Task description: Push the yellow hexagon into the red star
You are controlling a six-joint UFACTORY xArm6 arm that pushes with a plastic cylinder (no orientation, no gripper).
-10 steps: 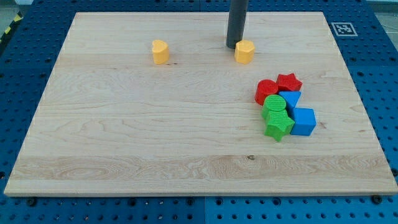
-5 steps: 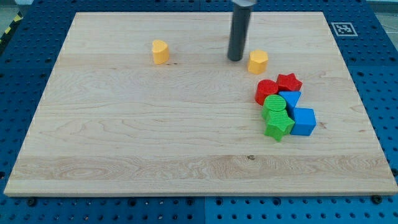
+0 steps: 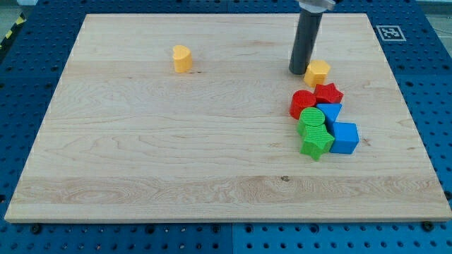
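My tip (image 3: 297, 72) rests on the table (image 3: 141, 141), touching the left side of the yellow hexagon (image 3: 318, 72). There are no jaws here, only the bare rod. The red star (image 3: 328, 93) lies just below and right of my tip, very close under the hexagon. A yellow heart-like block (image 3: 182, 58) sits well to the left.
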